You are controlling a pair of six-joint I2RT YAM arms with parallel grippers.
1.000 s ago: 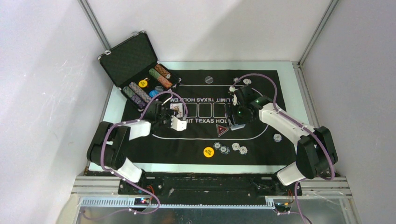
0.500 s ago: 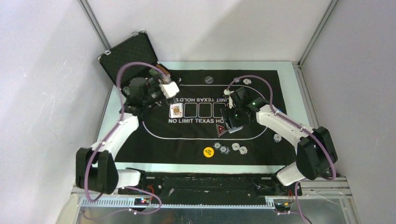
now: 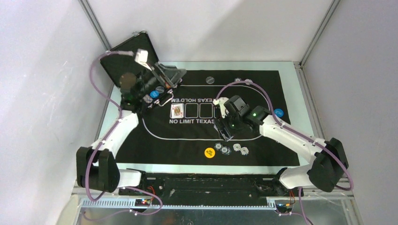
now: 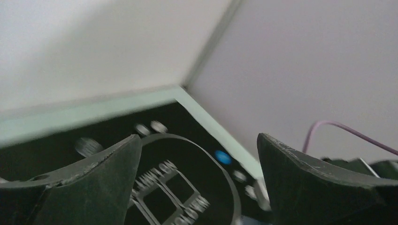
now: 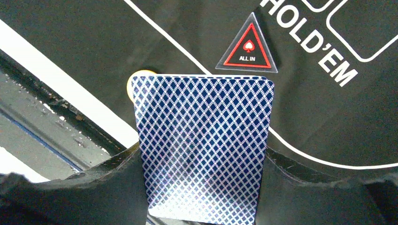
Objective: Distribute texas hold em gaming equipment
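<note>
My right gripper [image 3: 224, 127] [image 5: 202, 168] is shut on a stack of blue-backed playing cards [image 5: 202, 126], held upright low over the black mat. Just beyond them lies the red-black triangle marker [image 5: 247, 49]; a yellow disc [image 3: 209, 152] [image 5: 130, 86] peeks out behind them. One card [image 3: 177, 111] lies face up in the leftmost box. Five pale-and-dark chips [image 3: 235, 149] sit near the front line, two more [image 3: 244, 81] at the far edge. A blue disc [image 3: 279, 113] [image 4: 223, 157] and a black disc [image 3: 210, 80] lie on the mat. My left gripper [image 3: 171, 76] [image 4: 198, 138] is open and empty, raised beside the case.
The open black metal-edged case [image 3: 126, 58] stands at the far left corner, rows of chips partly hidden by my left arm. The black mat [image 3: 155, 150] with white lettering covers most of the table. Grey walls close in on three sides.
My left arm left the face-up card, swung back and rose beside the case. My right gripper carried the cards left and nearer, over the triangle marker.
</note>
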